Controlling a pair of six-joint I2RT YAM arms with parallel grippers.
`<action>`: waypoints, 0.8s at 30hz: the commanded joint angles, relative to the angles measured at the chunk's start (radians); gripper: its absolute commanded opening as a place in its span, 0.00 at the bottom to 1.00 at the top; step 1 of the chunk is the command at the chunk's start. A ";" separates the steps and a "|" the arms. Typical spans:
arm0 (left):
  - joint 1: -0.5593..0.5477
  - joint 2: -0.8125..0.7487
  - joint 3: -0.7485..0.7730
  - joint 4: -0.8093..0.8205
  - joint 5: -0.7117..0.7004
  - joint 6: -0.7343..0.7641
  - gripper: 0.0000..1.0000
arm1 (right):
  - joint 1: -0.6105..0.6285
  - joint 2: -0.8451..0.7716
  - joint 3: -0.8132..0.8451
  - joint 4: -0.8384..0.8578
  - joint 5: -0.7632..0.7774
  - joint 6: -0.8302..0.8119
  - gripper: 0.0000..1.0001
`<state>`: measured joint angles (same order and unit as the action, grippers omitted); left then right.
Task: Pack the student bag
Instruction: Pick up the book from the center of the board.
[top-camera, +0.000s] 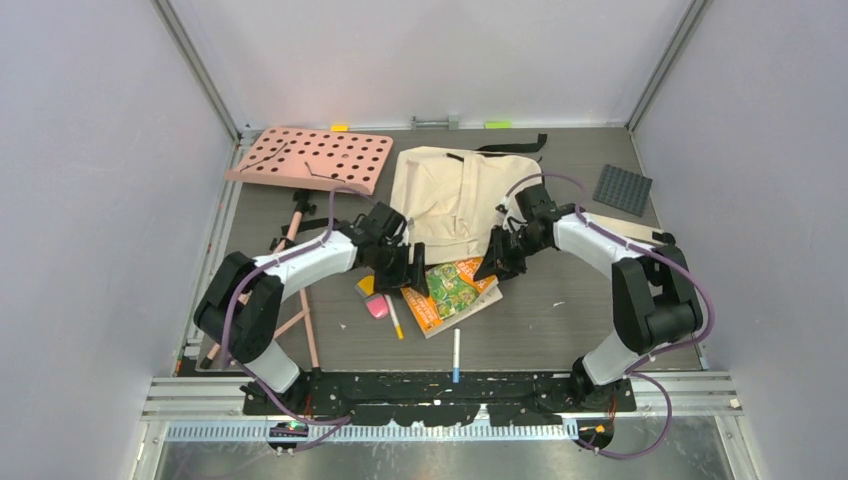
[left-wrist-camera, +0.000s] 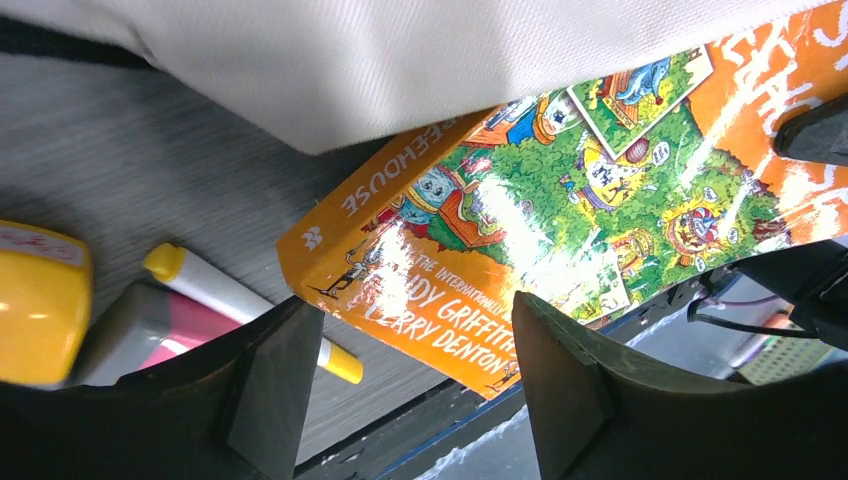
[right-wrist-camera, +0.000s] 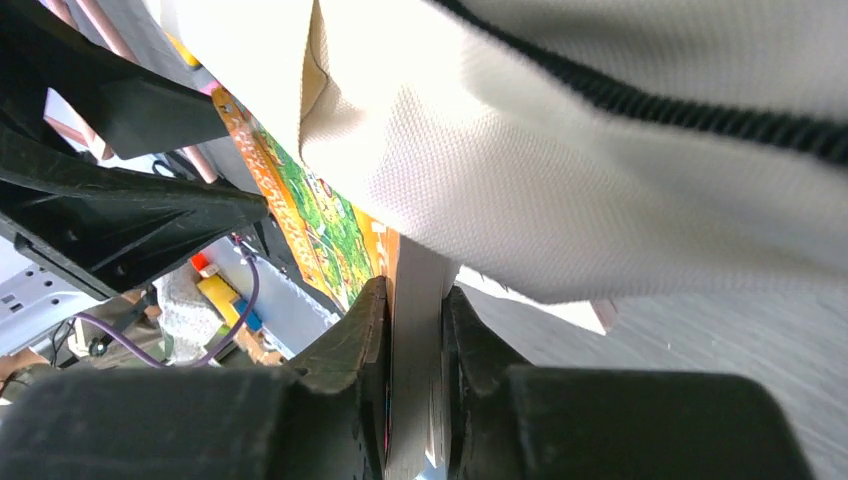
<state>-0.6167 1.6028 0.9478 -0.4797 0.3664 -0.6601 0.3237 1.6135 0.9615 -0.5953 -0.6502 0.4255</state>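
- Right gripper (right-wrist-camera: 415, 295): clenched on the edge of an orange book (right-wrist-camera: 330, 235). 1 finger presses each face, and the page block shows pale between them.
- Cream bag (right-wrist-camera: 600, 180): directly beyond the right fingertips, its fabric draped over the far part of the book. A black trim line runs along the bag near the top of the right wrist view.
- Left gripper (left-wrist-camera: 415, 330): released, its 2 fingers (left-wrist-camera: 270, 385) spread wide with nothing pinched between them. The near corner of the book lies just past the fingertips, in the gap between them. I cannot tell whether they touch it.
- Bag seen from the left wrist: ahead of the fingers, on the far side of the book, its hem overlapping the book's far edge.
- Left of the left gripper, lying on the table (top-camera: 560, 320): a white marker (left-wrist-camera: 245, 310) with yellow caps, a pink-and-grey block (left-wrist-camera: 165, 330) touching it, and a yellow object (left-wrist-camera: 40, 300) beyond that.
- Top view: the 2 grippers face each other across the book, left at its left edge, right at its right edge. The bag lies flat just beyond both, its black strap trailing toward the far wall.
- Well beyond the left gripper: a pink board with holes (top-camera: 312, 158), propped at a tilt.
- Well beyond the right gripper, to its right: a grey studded plate (top-camera: 622, 188).
- Nearer the arm bases than either gripper: a white pen (top-camera: 456, 355) with a blue tip.
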 joint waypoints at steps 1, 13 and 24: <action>-0.002 -0.059 0.203 -0.109 -0.049 0.142 0.71 | 0.015 -0.116 0.119 -0.158 -0.049 -0.006 0.01; 0.060 -0.202 0.515 -0.199 -0.008 0.179 0.80 | 0.015 -0.216 0.381 -0.357 -0.146 -0.040 0.01; 0.125 -0.307 0.632 -0.326 -0.114 0.380 0.88 | 0.017 -0.184 0.658 -0.560 -0.153 -0.189 0.01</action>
<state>-0.4969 1.3365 1.4918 -0.7990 0.3859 -0.4088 0.3176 1.4223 1.5139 -1.0176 -0.7334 0.3435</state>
